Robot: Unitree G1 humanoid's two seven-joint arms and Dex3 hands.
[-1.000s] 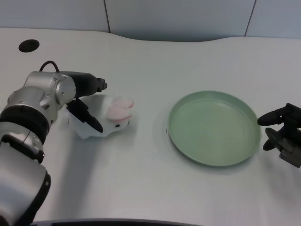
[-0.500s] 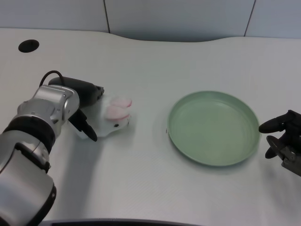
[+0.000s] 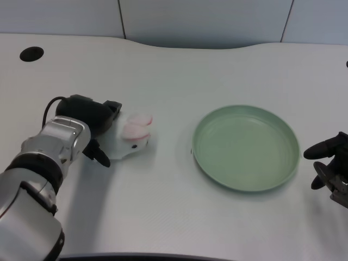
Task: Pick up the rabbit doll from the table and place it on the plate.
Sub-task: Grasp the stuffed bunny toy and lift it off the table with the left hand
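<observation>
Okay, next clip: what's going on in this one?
The robot's left hand is at the white rabbit doll on the table, its fingers around the doll's rear end. The doll lies on the table, not lifted, and whether the grip has closed cannot be told from this view. The green plate sits empty off to the doll's right, apart from it. The right hand waits beside the plate's far edge.

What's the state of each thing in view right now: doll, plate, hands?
rabbit doll: lying on the table, not lifted, left of the plate.
plate: upright on the table, nothing on it.
left hand: at the doll's left side, fingers around it; firm grip cannot be told.
right hand: right of the plate, holding nothing.
</observation>
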